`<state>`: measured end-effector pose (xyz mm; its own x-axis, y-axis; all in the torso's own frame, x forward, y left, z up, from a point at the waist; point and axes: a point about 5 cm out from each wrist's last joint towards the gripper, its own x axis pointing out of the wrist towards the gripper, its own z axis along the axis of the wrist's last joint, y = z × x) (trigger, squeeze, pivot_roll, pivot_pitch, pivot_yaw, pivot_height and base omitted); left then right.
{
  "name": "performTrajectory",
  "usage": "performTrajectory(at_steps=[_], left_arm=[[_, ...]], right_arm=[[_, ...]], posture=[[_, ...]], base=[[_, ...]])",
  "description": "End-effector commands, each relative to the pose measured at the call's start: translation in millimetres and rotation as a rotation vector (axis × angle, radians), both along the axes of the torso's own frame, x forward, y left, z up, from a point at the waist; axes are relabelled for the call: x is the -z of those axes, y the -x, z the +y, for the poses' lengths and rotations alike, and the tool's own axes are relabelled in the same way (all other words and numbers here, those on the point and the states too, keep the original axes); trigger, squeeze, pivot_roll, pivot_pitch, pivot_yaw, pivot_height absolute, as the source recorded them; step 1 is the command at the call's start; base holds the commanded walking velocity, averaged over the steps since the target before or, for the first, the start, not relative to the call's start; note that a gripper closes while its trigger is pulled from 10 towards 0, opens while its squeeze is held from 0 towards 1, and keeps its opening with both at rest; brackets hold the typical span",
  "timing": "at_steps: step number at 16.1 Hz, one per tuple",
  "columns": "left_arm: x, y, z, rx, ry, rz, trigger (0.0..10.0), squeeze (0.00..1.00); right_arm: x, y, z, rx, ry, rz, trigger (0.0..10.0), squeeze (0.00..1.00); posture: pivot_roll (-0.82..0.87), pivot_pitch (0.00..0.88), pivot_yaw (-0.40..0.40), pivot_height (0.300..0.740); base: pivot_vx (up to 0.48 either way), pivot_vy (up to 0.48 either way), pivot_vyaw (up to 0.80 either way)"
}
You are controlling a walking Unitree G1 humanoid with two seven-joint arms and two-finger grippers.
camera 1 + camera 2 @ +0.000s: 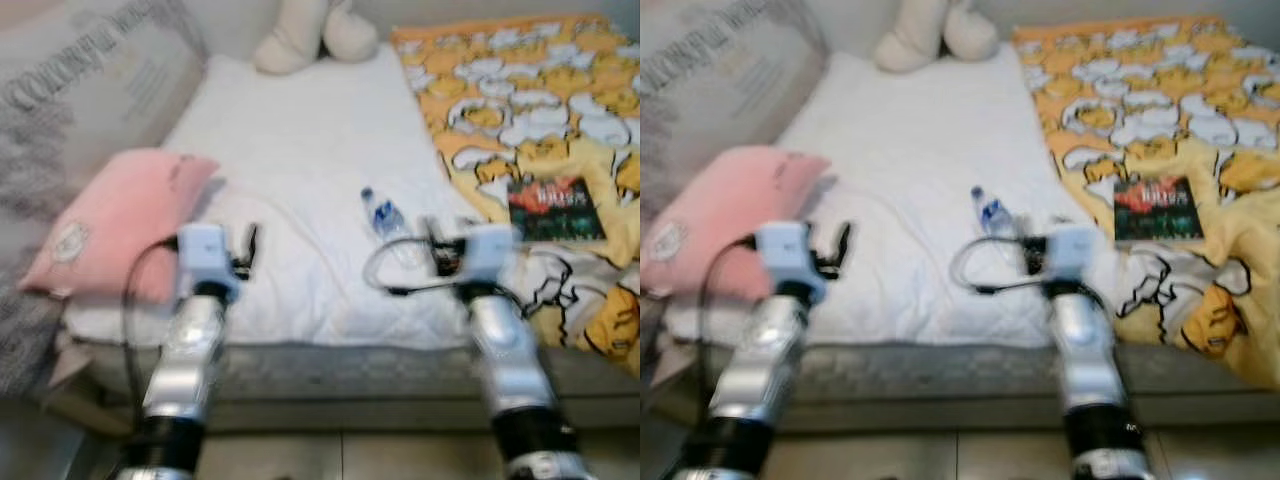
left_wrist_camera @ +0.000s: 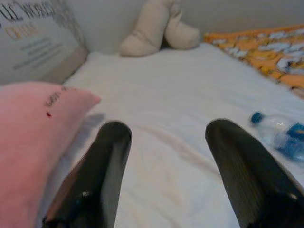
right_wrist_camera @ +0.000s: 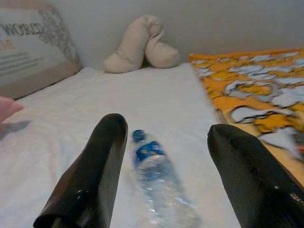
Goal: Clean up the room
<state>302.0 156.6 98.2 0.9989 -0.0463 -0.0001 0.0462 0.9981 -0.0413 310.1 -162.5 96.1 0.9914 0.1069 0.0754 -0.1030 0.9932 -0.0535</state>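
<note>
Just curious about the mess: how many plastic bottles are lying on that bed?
1. The water bottle lies on the white sheet, beyond the right gripper's open fingers. More may be hidden under the yellow blanket.

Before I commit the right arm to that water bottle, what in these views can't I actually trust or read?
- Water bottle: its base runs off the right wrist view's edge; contents unclear through blur.
- Book: cover text too blurred to read in the eye views.
- Right gripper: the eye views show its fingers only blurred and in part beside the wrist camera housing; contact with the bottle cannot be told.
- Pink pillow: cut off by the left wrist view's edge.
- Left gripper: open over the white sheet.
</note>
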Motion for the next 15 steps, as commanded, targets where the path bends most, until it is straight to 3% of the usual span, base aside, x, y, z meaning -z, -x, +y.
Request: performTrajectory(at_steps=[1,4,10,11,15], left_arm=[[-3.1,-0.2,-8.0,0.041,-0.019,-0.024,10.0,0.00],[-2.9,1.7,-11.4,0.044,-0.030,-0.023,10.0,0.00],[-2.2,0.8,-6.5,0.019,-0.027,-0.013,10.0,0.00],[-2.1,1.0,-7.2,0.022,-0.023,-0.013,10.0,0.00],[-0.8,2.9,-4.6,-0.002,-0.018,-0.002,10.0,0.00]], right_arm=[[-1.7,-0.9,-7.7,0.021,0.010,0.001,10.0,0.00],[-1.9,-1.5,-9.3,0.027,0.012,0.004,10.0,0.00],[-5.4,-7.9,-9.2,0.021,0.005,0.007,10.0,0.00],[-6.1,-8.6,-9.1,0.018,-0.002,0.007,10.0,1.00],[-5.5,-13.3,-3.8,-0.010,0.013,0.034,10.0,1.00]], posture=[[-0.15,0.000,0.146,0.740],[-0.15,0.000,0.145,0.740],[-0.14,0.000,0.144,0.740],[-0.14,0.000,0.144,0.740],[-0.13,0.000,0.142,0.740]], base=[[0.000,0.000,0.00],[0.000,-0.139,0.00],[0.312,-0.362,0.00],[0.319,-0.356,0.00],[0.162,-0.175,0.00]])
